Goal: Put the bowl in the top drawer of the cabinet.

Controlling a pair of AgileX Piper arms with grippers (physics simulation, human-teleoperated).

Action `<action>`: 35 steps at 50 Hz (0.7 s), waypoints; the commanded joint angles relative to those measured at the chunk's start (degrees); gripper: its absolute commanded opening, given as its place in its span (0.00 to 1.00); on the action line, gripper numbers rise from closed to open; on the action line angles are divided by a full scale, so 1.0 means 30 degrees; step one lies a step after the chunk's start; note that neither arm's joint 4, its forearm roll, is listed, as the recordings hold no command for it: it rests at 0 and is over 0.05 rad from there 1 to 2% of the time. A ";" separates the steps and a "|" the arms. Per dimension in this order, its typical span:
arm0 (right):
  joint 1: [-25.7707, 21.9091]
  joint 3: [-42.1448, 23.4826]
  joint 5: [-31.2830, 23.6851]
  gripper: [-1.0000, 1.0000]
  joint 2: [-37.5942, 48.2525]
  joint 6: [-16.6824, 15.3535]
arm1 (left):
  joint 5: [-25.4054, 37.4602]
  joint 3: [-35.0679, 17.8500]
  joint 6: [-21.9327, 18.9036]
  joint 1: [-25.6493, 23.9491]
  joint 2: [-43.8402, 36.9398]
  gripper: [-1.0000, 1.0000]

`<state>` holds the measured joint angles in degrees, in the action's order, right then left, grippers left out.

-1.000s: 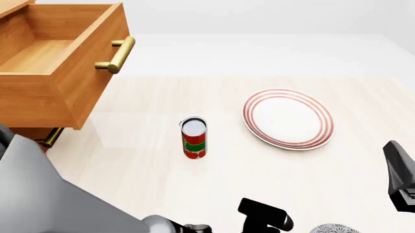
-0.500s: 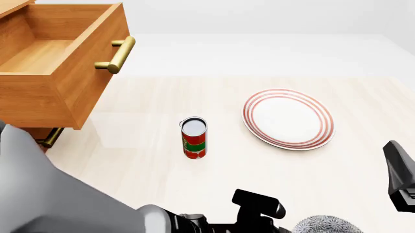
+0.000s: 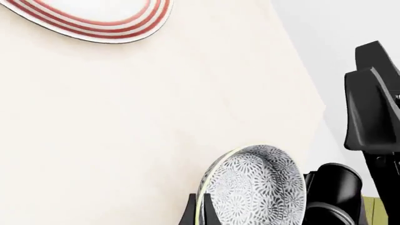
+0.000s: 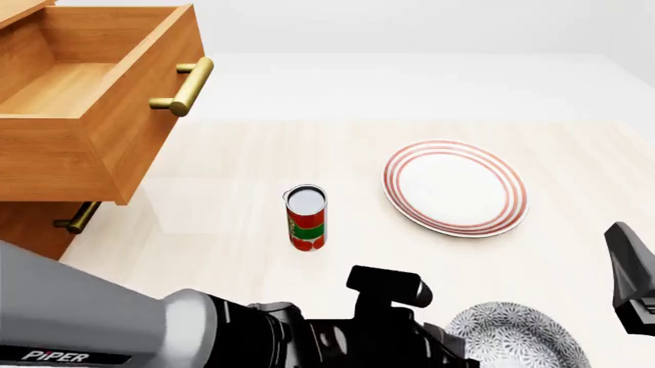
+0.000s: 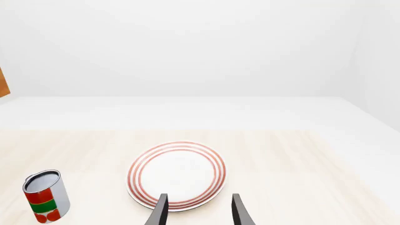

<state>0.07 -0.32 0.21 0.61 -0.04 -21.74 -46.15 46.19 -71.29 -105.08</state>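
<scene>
The patterned bowl (image 4: 517, 337) hangs tilted at the near right edge of the table. My left gripper (image 4: 450, 351) is shut on its rim. In the left wrist view the bowl (image 3: 256, 187) shows its blue-grey inside, with the rim pinched in my left gripper (image 3: 201, 213). The top drawer (image 4: 97, 84) of the cabinet (image 4: 26, 222) stands pulled open at the far left, its brass handle (image 4: 184, 86) facing right and nothing showing inside. My right gripper (image 5: 198, 213) is open with nothing in it and points toward the plate; it sits at the right edge (image 4: 634, 280).
A red and green can (image 4: 306, 218) stands upright mid-table, between the bowl and the drawer. A flat white plate with red rings (image 4: 455, 187) lies to the right of it. The lower drawer's handle (image 4: 80, 217) shows under the open drawer.
The left arm has swung further into the front view from the bottom left. The bowl in its grip has risen from the bottom edge into fuller view. The right arm has not moved.
</scene>
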 commanded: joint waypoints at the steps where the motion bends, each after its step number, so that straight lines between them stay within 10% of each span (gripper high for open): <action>1: 0.0003 0.0000 -0.0001 1.00 -0.0001 0.0002 | 0.0907 0.0002 -0.0186 0.0388 0.1394 0.00; 35: -0.0001 0.0000 0.0000 1.00 -0.0002 0.0004 | 0.5791 -0.0967 -0.0540 0.2346 0.5697 0.00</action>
<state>0.07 -0.32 0.21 0.61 -0.04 -8.10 -47.62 45.21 -65.38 -91.67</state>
